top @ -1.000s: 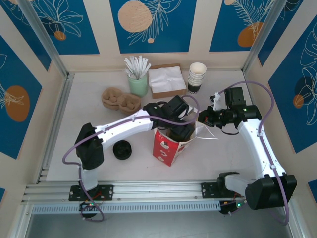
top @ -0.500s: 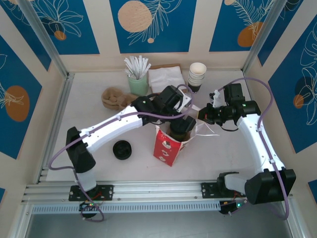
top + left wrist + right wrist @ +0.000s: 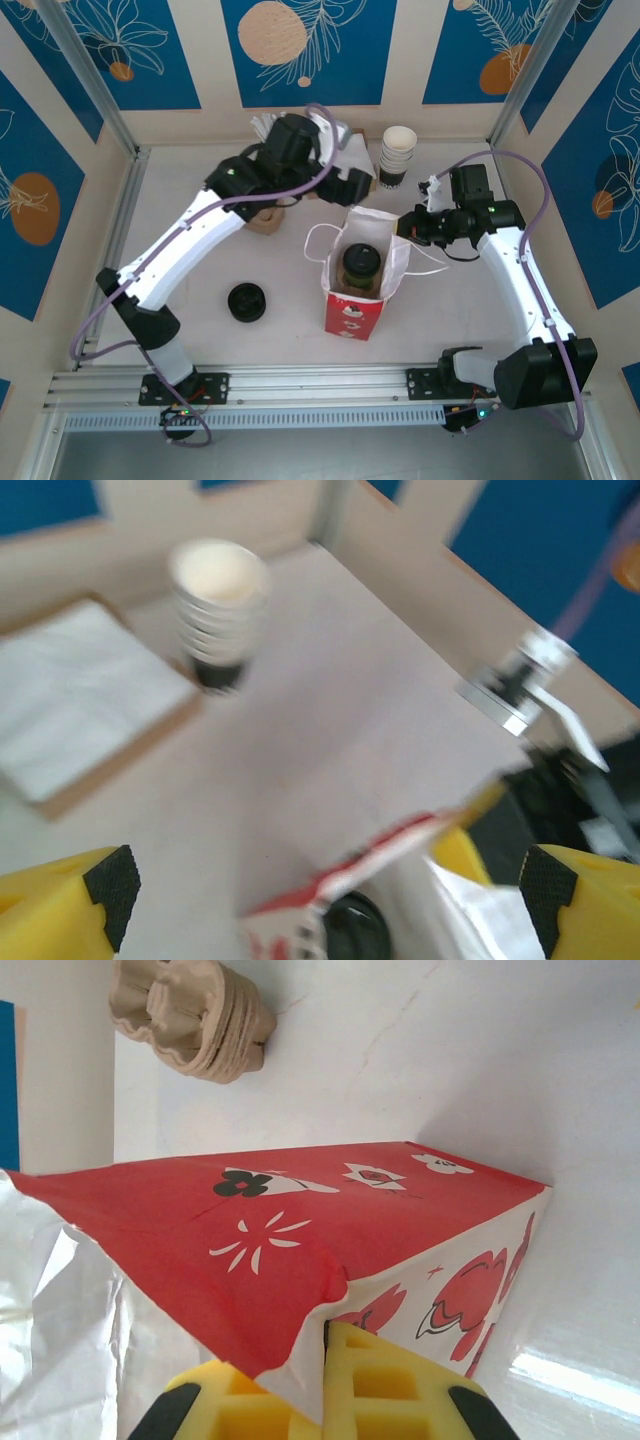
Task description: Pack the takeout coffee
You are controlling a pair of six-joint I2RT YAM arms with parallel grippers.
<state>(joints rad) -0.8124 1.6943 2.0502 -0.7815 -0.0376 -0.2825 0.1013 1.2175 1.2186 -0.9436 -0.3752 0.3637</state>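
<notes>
Bright, even, soft-shadowed from above. Heavily motion-blurred at left wrist. Sharp at right wrist, with glare on table (image 3: 566,1378).

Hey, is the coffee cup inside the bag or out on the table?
Inside. From above, the takeout coffee shows its black lid level within the open mouth of the red-and-white bag, so it looks upright.

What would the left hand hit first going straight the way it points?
The left hand would probably meet the rim of the red-and-white bag holding the takeout coffee; depth is unclear, so it might reach the table beyond instead.
</notes>
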